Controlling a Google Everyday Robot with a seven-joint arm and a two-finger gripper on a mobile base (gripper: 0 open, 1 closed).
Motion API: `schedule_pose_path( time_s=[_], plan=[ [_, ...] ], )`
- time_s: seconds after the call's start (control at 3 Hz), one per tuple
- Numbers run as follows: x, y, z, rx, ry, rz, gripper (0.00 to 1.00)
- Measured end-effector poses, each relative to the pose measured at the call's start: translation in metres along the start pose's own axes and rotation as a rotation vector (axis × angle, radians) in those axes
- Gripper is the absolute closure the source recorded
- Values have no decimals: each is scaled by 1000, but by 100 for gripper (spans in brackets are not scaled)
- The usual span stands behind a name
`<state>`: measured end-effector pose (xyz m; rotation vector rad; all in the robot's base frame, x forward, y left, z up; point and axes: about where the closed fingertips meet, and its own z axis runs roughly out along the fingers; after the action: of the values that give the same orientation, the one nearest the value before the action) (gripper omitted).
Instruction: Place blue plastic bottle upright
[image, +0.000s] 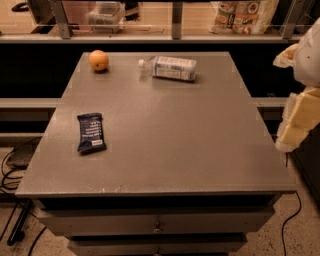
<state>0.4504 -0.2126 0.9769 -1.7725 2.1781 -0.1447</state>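
I see the blue plastic bottle (170, 68) on its side at the table's (175, 150) far end, cap twd the orange (99, 60). Gripper (300, 120) is off the right edge, well apart from it; can't tell if it's open or closed.

The scene is dim and warm-toned; the grey table (165, 150) carries a soft sheen from overhead light, palest across its middle; the shelf (150, 37) behind it is lit more brightly; the orange (99, 60) casts a small dark shadow at its base, and the blue plastic bottle (172, 68) a thin one along its near side; the gap behind the table is black; the gripper (295, 130), at the right edge beside the table, looks pale yellow and nearly washed out.
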Motion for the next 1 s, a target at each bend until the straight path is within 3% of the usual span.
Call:
schedule_pose_path(
  time_s=[0.33, 1.0],
  plan=[
    [-10, -21, 10, 36, 9, -63, 0],
    [-60, -97, 48, 112, 5, -213, 0]
  ],
)
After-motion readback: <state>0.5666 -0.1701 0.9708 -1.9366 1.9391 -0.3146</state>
